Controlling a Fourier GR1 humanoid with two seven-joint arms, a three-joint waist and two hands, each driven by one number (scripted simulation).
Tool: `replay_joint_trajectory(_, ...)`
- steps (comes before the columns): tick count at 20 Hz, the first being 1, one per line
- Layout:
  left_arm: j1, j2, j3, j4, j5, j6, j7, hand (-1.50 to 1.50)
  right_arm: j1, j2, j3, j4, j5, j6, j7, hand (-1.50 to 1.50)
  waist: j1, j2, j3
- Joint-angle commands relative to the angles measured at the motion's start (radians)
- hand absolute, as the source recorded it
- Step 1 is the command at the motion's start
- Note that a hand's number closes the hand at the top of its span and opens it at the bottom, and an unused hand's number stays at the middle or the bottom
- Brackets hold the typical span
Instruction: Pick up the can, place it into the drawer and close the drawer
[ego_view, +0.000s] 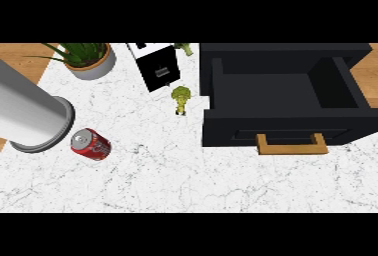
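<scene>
Red can (91, 144) stands upright on the white marble worktop (184, 175), just beside the base of the standing grey-white cylinder and well apart from the open black drawer (221, 131); no hand shows, so its state cannot be told.

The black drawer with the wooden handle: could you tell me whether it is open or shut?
Open. The black drawer is pulled out, its inside visible from above, with nothing in it.
</scene>
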Motion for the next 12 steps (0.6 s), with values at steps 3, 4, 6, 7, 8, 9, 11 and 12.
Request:
replay_joint_trajectory(3, -0.04, 0.009, -0.065, 0.079, 0.111, 0.012, 0.092, -1.5, 0.042, -0.005, -0.062, 0.024, -0.069, 0.08, -0.033, -1.5, -0.001, 0.0, 0.0)
replay_joint_trajectory(4, -0.019, 0.047, -0.1, 0.065, 0.208, 0.042, 0.142, -1.5, 0.022, -0.01, -0.063, 0.03, -0.04, 0.065, -0.036, -1.5, 0.003, -0.001, 0.001)
replay_joint_trajectory(6, -0.052, 0.063, -0.127, 0.121, 0.247, 0.016, 0.18, -1.5, 0.062, 0.007, -0.053, -0.024, -0.045, 0.073, -0.014, -1.5, -0.003, 0.0, 0.0)
replay_joint_trajectory(7, -0.078, 0.103, -0.163, 0.079, 0.35, 0.102, 0.235, -1.5, 0.083, 0.018, -0.057, -0.023, -0.044, 0.09, -0.05, -1.5, -0.004, -0.001, 0.001)
replay_joint_trajectory(8, -0.06, 0.025, -0.134, 0.087, 0.264, 0.044, 0.189, -1.5, 0.028, -0.013, -0.082, 0.049, -0.069, 0.101, -0.024, -1.5, 0.003, 0.0, 0.0)
replay_joint_trajectory(9, -0.072, 0.031, -0.183, 0.051, 0.294, 0.117, 0.234, -1.5, 0.111, 0.01, -0.087, -0.039, -0.087, 0.116, -0.025, -1.5, -0.004, -0.001, 0.0)
replay_joint_trajectory(11, -0.011, 0.054, -0.137, 0.059, 0.341, 0.057, 0.242, -1.5, 0.146, 0.019, -0.125, -0.069, -0.107, 0.13, -0.023, -1.5, 0.003, -0.002, 0.0)
replay_joint_trajectory(12, -0.094, 0.007, -0.193, 0.055, 0.289, 0.13, 0.257, -1.5, 0.173, 0.05, -0.11, 0.016, -0.091, 0.179, -0.115, -1.5, -0.007, -0.001, 0.001)
